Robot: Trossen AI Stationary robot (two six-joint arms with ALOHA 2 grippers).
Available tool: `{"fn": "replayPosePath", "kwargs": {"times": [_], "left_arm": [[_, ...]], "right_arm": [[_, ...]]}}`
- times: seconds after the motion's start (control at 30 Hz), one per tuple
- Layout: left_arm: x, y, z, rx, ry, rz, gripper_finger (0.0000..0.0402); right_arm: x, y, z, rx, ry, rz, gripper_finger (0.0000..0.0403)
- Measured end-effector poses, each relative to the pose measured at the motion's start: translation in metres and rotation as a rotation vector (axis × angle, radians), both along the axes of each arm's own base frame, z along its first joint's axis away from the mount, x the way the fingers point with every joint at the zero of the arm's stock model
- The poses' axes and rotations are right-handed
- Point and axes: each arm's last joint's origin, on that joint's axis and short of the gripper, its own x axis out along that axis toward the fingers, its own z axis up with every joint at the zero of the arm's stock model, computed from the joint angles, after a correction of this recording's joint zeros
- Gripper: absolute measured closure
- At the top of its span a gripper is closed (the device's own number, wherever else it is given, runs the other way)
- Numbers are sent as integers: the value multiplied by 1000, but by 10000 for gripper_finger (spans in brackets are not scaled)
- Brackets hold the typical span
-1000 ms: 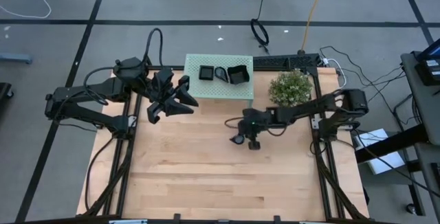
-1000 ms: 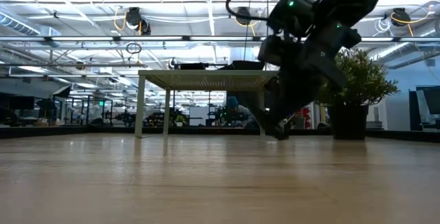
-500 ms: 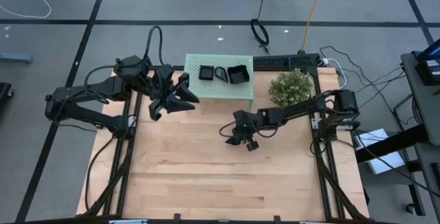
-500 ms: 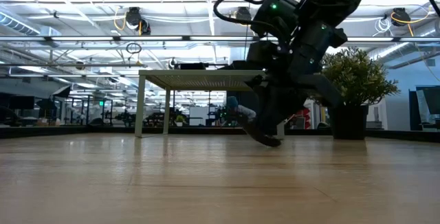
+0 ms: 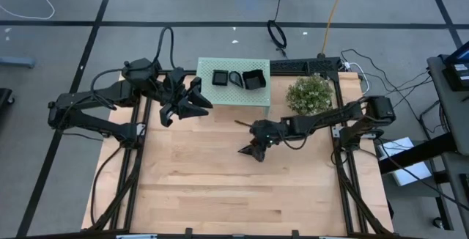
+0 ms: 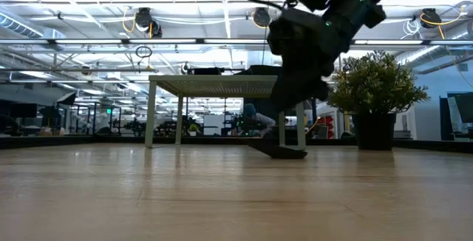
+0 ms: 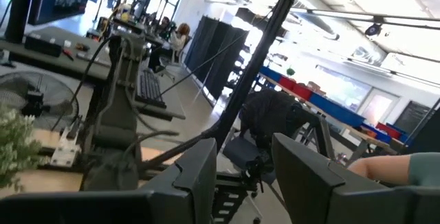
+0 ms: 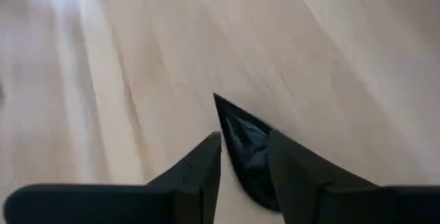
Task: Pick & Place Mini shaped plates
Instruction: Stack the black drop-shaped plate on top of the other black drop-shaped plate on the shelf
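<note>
The wooden counter [image 5: 220, 188] fills most of the overhead view, bare across its lower half, with the mint-green perforated stand [image 5: 233, 98] at its upper middle edge and a bushy plant [image 5: 309, 93] just to the right of that. The left arm waits at the upper left, lifted off the wood beside the stand, its left gripper [image 5: 192, 105] holding nothing and its fingers spread apart, as its wrist camera shows with only the room between them. The right arm reaches in from the right edge toward the middle of the frame, bent low so that the right gripper [image 5: 254, 149] hangs just over the wood. Under it lies a small black plate [image 6: 279, 151], flat on the counter in the level view, with the gripper above it rather than around it; my guess is that this is the set-down spot and the arm came low to lay the dish gently. In the right wrist view the plate [image 8: 249, 152] shows in the gap between the fingers [image 8: 199, 165], which stand apart; I cannot tell whether either one touches it. Three more black plates [image 5: 236, 78] sit in a row on top of the stand, probably next to be moved.
</note>
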Motion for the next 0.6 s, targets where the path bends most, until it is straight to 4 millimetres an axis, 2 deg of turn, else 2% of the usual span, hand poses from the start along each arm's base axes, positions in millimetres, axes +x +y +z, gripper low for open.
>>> {"fn": "replayPosePath", "kwargs": {"times": [0.1, 0.17, 0.47, 0.6], "left_arm": [[0, 0, -3, -6, 35, -1, 256], [0, 0, -5, -10, 58, -2, 256], [1, 0, -14, -26, 149, -3, 256], [0, -1, -15, -26, 160, -32, 256]], "right_arm": [[-1, 6, 0, 165, 18, -247, 297], [-1, 10, -3, 217, 26, -337, 299], [-12, 29, -26, 316, 211, -578, 292], [-16, 36, -27, 340, 235, -622, 292]]}}
